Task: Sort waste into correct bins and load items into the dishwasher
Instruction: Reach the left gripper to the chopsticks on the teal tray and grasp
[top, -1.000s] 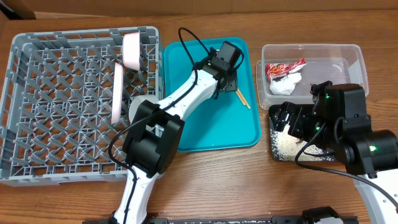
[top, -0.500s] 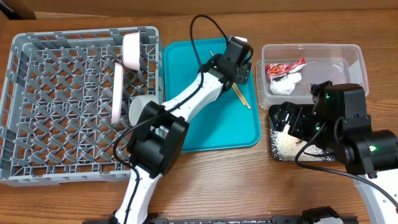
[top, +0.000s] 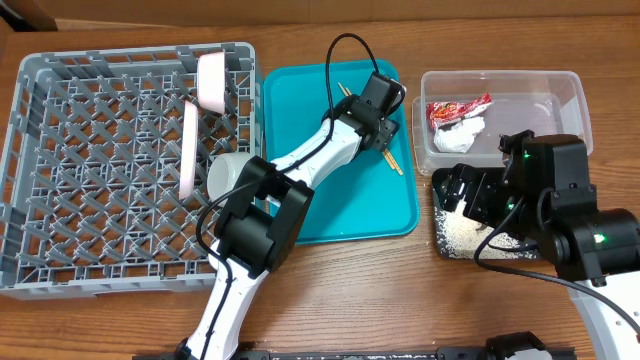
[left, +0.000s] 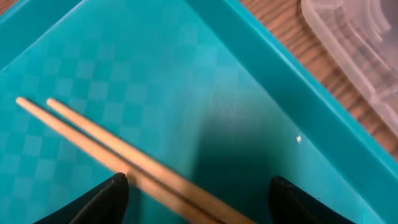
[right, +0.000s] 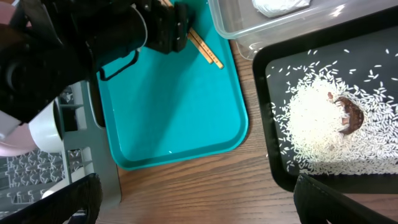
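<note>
A pair of wooden chopsticks (top: 391, 158) lies on the teal tray (top: 340, 210). My left gripper (top: 384, 128) is open low over the chopsticks (left: 118, 152), with a finger on each side (left: 199, 186). My right gripper (top: 468, 190) is open and empty (right: 196, 186) above the table between the teal tray and the black tray (top: 441, 243). The black tray holds white rice (right: 317, 124) and a brown bit (right: 349, 115). The clear tub (top: 560, 95) holds the red-and-white wrapper (top: 458, 108) and the tissue (top: 460, 132).
The grey dish rack (top: 100, 180) fills the left side. In it stand two white dishes on edge (top: 213, 80) (top: 189, 150), with a small white cup (top: 224, 172) by its right wall. The left arm stretches across the teal tray.
My left gripper has moved right and a little toward the front across the teal tray, onto the chopsticks. The right arm has not moved.
</note>
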